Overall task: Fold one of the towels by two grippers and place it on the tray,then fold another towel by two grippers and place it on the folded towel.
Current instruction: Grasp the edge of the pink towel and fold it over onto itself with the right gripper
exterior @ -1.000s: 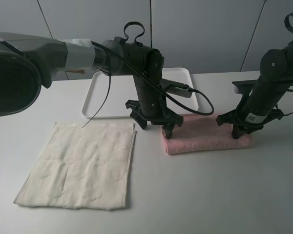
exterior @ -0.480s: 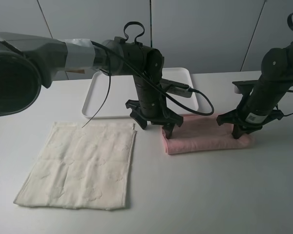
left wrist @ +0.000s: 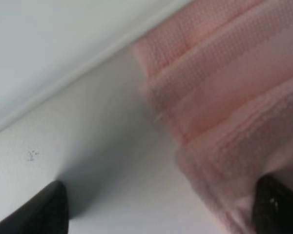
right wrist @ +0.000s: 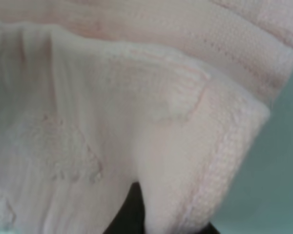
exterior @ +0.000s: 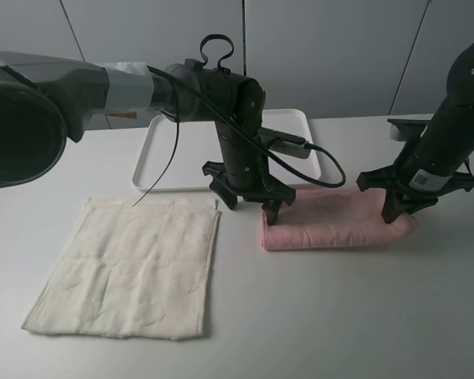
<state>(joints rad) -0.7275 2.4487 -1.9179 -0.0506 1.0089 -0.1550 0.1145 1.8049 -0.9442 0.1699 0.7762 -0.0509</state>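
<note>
2 towels (exterior: 126, 264), 1 tray (exterior: 162, 170), 2 grippers (exterior: 251, 209)

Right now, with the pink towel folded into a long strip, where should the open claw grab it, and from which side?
Probably its left short end, coming straight down from above. The pink towel lies as a long strip, and its stacked layers end there, so the open left gripper could pinch them together. The right gripper is shut on the opposite end.

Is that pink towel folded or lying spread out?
Folded. The pink towel lies as a narrow band with stacked layers showing at its end, unlike the spread cream towel.
</note>
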